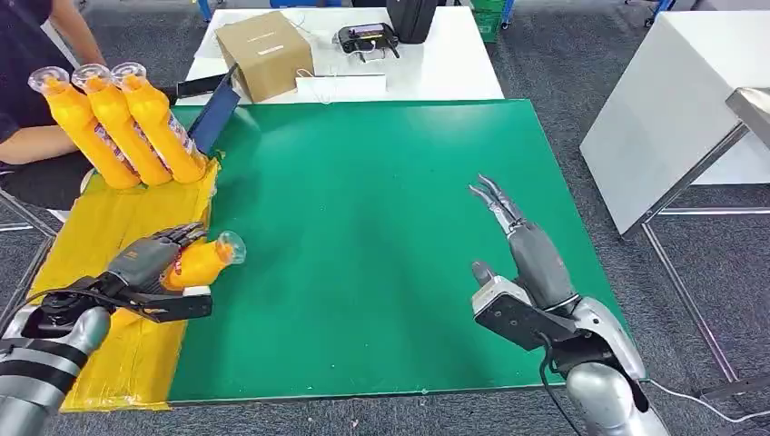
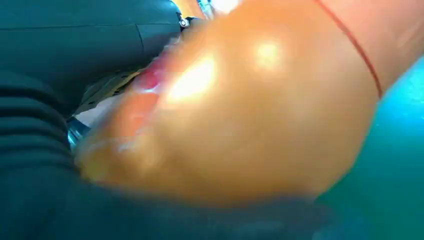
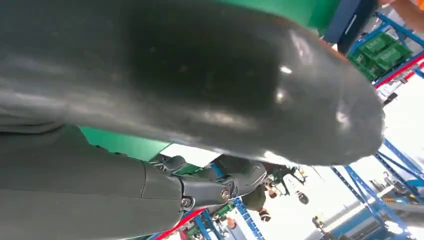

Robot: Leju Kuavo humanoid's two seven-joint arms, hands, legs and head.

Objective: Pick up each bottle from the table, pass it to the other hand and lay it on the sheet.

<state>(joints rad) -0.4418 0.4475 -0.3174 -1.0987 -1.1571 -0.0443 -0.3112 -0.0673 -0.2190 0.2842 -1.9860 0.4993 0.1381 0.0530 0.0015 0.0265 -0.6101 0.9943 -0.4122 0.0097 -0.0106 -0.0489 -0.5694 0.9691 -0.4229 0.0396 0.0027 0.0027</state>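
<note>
My left hand (image 1: 150, 259) grips an orange bottle (image 1: 204, 259) with a clear cap, held over the edge where the yellow sheet (image 1: 95, 245) meets the green table (image 1: 381, 227). The same orange bottle (image 2: 240, 100) presses close against the left wrist camera, blurred. Three more orange bottles (image 1: 118, 123) stand side by side at the sheet's far end. My right hand (image 1: 522, 236) hovers over the table's right part, fingers stretched out and empty; its thick thumb (image 3: 200, 80) looms large in the right wrist view.
A person in dark clothes (image 1: 32, 82) sits at the far left behind the sheet. A white table (image 1: 436, 64) beyond holds a cardboard box (image 1: 263, 50) and a black device (image 1: 368, 38). Another white table (image 1: 672, 100) stands right.
</note>
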